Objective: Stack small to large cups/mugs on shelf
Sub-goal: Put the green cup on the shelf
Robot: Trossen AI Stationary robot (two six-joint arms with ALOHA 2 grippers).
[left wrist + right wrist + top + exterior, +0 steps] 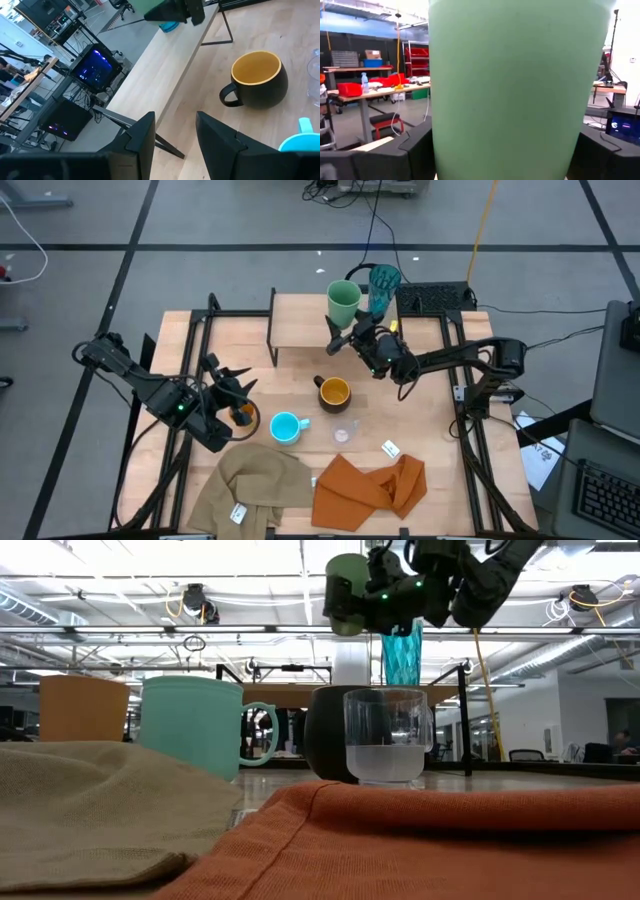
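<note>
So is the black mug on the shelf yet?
No, the black mug stands on the table, in front of the shelf.

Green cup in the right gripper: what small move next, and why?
Probably lower it straight down onto the shelf beside the teal tumbler. The right gripper holds the green cup raised above the board; in the low view it hangs well above shelf level. The left gripper waits, open, near the small orange cup.
</note>
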